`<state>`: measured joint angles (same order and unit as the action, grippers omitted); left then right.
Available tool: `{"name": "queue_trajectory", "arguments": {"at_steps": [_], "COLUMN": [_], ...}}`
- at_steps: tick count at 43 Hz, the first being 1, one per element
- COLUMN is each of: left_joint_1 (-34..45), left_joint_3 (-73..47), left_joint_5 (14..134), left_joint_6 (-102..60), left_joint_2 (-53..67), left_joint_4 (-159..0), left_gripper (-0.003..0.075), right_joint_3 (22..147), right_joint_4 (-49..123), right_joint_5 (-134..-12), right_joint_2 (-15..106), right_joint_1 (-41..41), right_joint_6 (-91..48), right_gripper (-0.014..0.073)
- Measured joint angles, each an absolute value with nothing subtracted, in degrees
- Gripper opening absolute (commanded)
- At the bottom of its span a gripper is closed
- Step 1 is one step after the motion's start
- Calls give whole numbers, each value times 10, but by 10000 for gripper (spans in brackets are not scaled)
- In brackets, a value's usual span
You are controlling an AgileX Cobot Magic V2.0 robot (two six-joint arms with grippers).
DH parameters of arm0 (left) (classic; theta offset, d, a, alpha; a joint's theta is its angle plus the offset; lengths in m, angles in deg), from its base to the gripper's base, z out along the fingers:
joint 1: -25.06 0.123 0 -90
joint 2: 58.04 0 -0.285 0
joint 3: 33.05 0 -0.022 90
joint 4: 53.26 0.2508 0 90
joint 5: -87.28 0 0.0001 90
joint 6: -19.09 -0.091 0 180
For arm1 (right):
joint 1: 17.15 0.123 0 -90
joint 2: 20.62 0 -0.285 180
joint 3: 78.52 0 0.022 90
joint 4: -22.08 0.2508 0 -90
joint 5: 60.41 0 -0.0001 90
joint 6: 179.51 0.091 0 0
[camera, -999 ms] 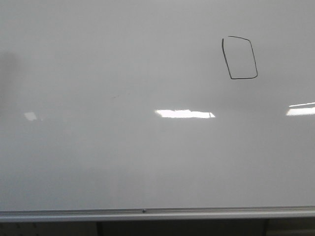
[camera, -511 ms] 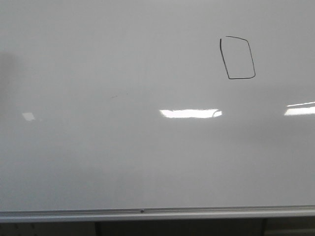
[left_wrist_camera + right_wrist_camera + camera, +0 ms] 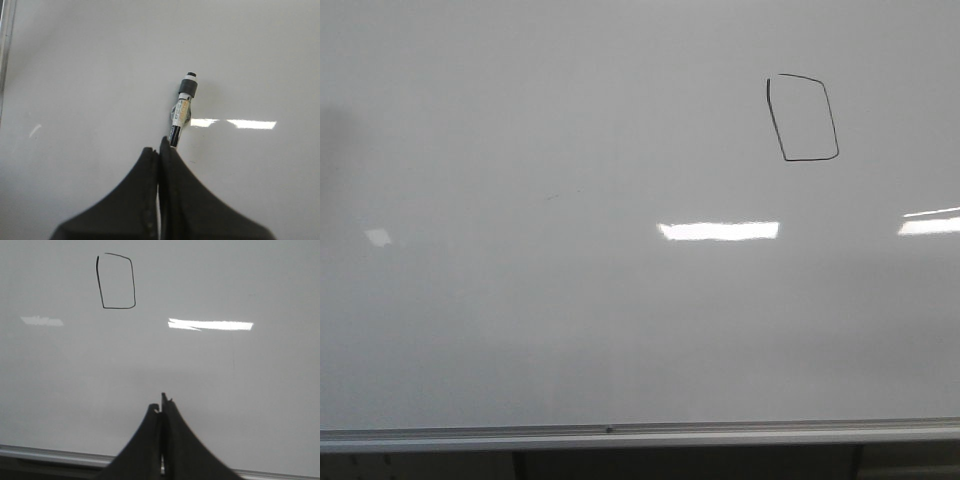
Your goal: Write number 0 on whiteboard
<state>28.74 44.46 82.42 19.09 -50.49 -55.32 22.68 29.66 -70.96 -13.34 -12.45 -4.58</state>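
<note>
Black number 0 (image 3: pixel 802 117) upright, slightly slanted on whiteboard (image 3: pixel 570 320), marker stuck on whiteboard, left pincer (image 3: pixel 159 150) closed, empty, right pincer (image 3: pixel 161 407) closed, empty

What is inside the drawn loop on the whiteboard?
Inside the number 0 only bare whiteboard shows: no marks or reflections. The outline has a small gap at its upper left corner. Nothing covers the loop in the front or right wrist view, so none of its interior is hidden.

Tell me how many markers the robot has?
1. The marker is stuck on the whiteboard. The right hand is shut with nothing in it. No others show, though some could lie out of view.
</note>
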Motion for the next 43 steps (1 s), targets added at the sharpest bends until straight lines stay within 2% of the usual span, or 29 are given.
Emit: {"name": "queue_trajectory", "arguments": {"at_steps": [43], "left_joint_1": [287], "left_joint_3": [445], "left_joint_5": [824], "left_joint_6": [191], "left_joint_2": [-505], "left_joint_4": [-553], "left_gripper": [-20], "right_joint_3": [227], "right_joint_4": [284], "right_joint_5": [-716], "right_joint_2": [-133], "right_joint_1": [-126], "right_joint_6": [-43], "right_gripper": [-67]}}
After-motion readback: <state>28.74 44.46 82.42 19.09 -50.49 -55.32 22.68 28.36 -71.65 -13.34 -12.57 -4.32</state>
